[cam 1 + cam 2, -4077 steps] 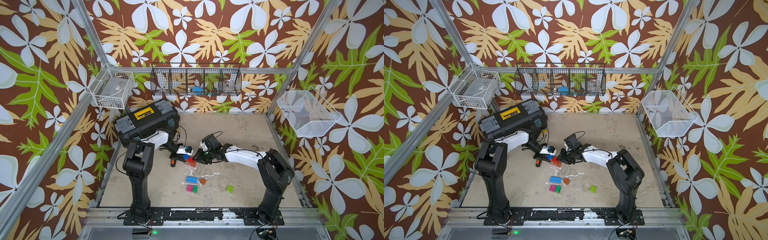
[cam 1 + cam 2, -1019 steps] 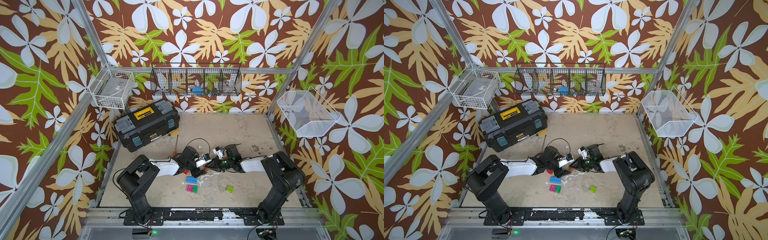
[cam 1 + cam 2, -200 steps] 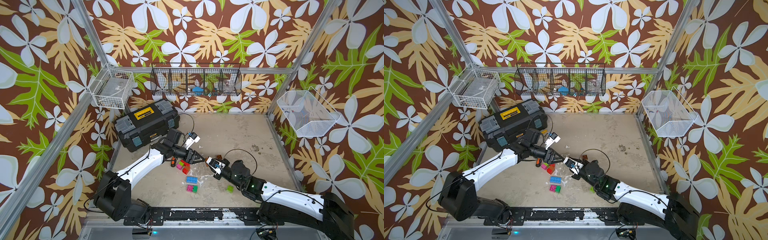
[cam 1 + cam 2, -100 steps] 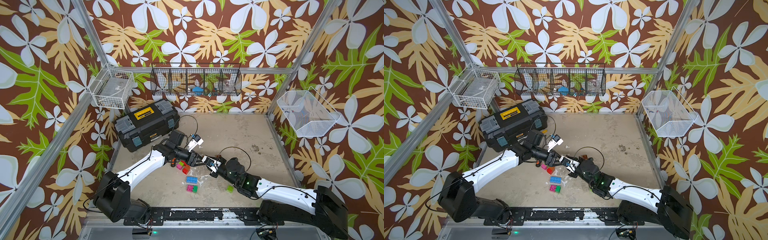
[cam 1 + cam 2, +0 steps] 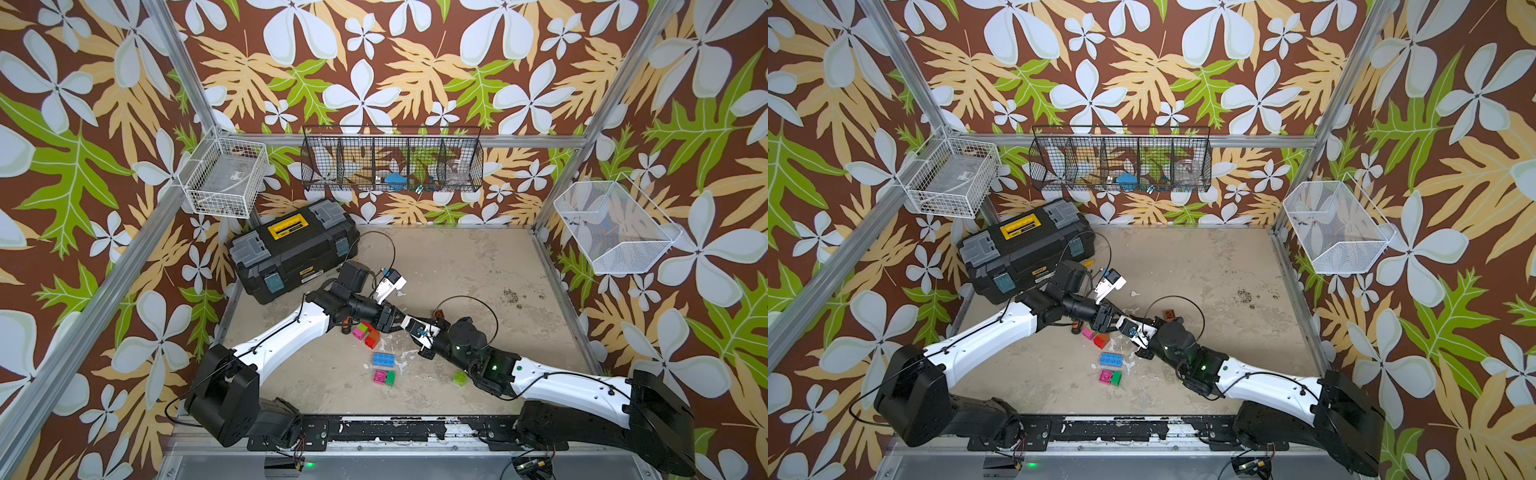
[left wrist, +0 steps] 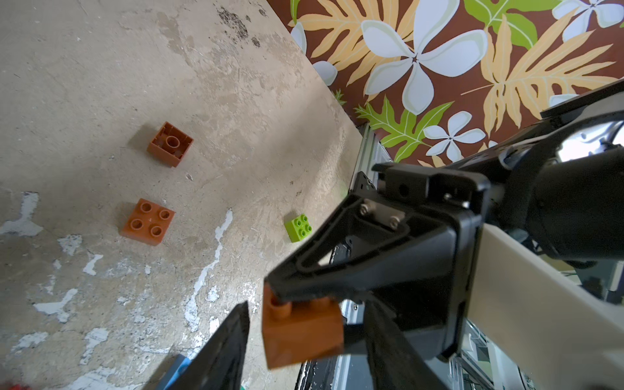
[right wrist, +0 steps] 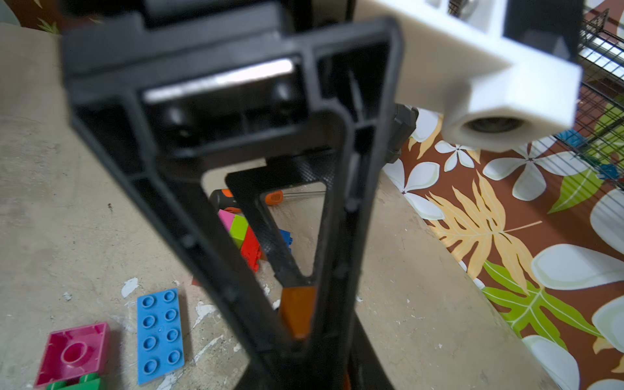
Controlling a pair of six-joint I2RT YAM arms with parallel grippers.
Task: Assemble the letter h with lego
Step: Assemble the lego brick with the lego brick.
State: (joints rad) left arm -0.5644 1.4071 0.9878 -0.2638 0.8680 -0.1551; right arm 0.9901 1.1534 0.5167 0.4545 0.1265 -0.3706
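Left arm (image 5: 282,332), right arm (image 5: 569,384): white links, blk joints, looped blk cables.

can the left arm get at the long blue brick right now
Probably yes: the blue brick lies bare, close to the left gripper, though its jaws straddle the orange brick that the right gripper holds.
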